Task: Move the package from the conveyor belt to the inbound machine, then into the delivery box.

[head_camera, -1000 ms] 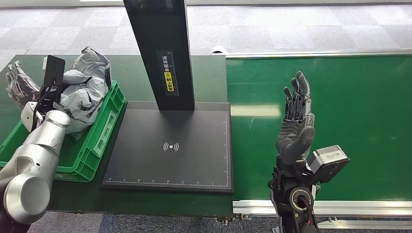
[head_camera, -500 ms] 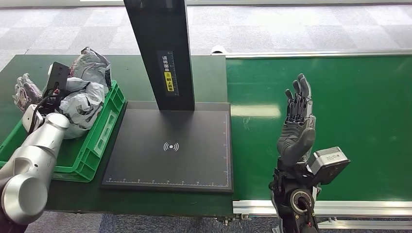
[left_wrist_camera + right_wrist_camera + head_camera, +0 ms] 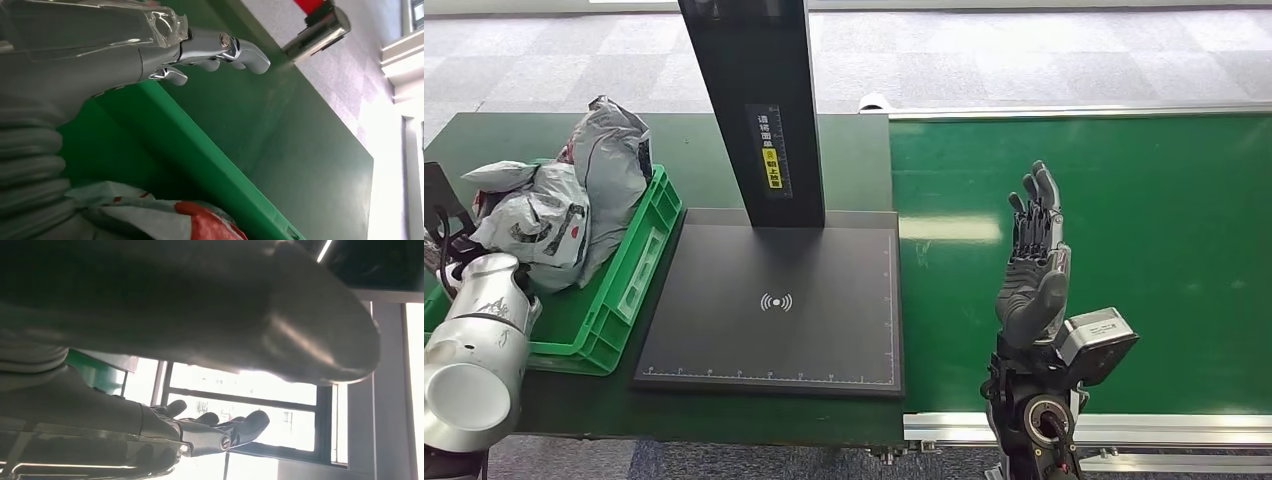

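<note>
Two grey plastic-bag packages lie in the green delivery box point(image 3: 640, 268) at the left: one with red print point(image 3: 532, 222) in front, a taller one point(image 3: 614, 165) behind. My silver left arm point(image 3: 476, 340) has drawn in beside the box's near left corner. In the left wrist view my left hand point(image 3: 125, 45) holds nothing, its fingers point(image 3: 225, 47) stretched out over the box's wall point(image 3: 200, 165), with the printed package point(image 3: 150, 220) beside it. My right hand point(image 3: 1034, 255) stands upright over the conveyor belt point(image 3: 1164, 240), fingers straight and apart, empty.
The inbound machine's black platform point(image 3: 774, 335) lies between box and belt, its dark column point(image 3: 754, 100) rising at the back. The box and machine sit on a green table point(image 3: 854, 150). The belt's metal rail point(image 3: 1124, 428) runs along the near edge. Grey floor lies beyond.
My left arm has pulled back toward me and to the left, away from the box. The printed package has shifted to the left in the box. My right hand has sunk slightly.
</note>
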Motion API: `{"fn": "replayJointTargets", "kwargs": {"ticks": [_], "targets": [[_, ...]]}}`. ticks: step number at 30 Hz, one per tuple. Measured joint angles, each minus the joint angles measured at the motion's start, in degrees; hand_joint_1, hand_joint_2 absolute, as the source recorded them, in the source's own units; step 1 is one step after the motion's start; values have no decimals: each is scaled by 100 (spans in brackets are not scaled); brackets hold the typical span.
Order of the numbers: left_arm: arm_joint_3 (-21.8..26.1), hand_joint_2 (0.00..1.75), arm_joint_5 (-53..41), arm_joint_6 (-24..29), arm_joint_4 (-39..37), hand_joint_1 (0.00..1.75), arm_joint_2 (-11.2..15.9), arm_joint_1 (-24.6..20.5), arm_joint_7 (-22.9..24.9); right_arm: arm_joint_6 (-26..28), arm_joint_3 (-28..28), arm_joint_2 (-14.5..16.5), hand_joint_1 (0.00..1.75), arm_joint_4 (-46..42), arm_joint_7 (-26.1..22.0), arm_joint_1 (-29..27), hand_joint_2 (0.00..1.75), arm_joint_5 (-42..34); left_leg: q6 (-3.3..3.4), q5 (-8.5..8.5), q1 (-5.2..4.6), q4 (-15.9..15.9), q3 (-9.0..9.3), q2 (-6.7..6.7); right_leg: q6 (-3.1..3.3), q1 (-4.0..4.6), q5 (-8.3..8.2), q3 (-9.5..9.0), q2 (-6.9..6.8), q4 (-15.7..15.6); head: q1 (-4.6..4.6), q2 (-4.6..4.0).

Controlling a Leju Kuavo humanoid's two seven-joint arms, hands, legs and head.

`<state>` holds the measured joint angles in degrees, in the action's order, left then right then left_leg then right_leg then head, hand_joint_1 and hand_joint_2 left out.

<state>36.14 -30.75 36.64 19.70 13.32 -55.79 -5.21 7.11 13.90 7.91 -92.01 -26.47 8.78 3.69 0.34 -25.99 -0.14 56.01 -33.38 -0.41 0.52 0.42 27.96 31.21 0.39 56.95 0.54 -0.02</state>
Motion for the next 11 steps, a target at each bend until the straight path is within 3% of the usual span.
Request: {"fn": "replayJointTargets", "kwargs": {"ticks": [5, 11], "targets": [[718, 0, 1312, -1293, -5, 0, -27, 14, -432, 36, -36, -9, 0, 15, -28, -45, 0, -34, 0, 0, 1, 0, 1, 8, 2, 0, -2, -1, 6, 0, 1, 0], [1239, 0, 1757, -1735, -3, 0, -45, -37, -629, 35, -55, -10, 0, 50, -31, -44, 0, -47, 0, 0, 0, 0, 3, 9, 3, -2, -6, -2, 10, 0, -1, 0]]}}
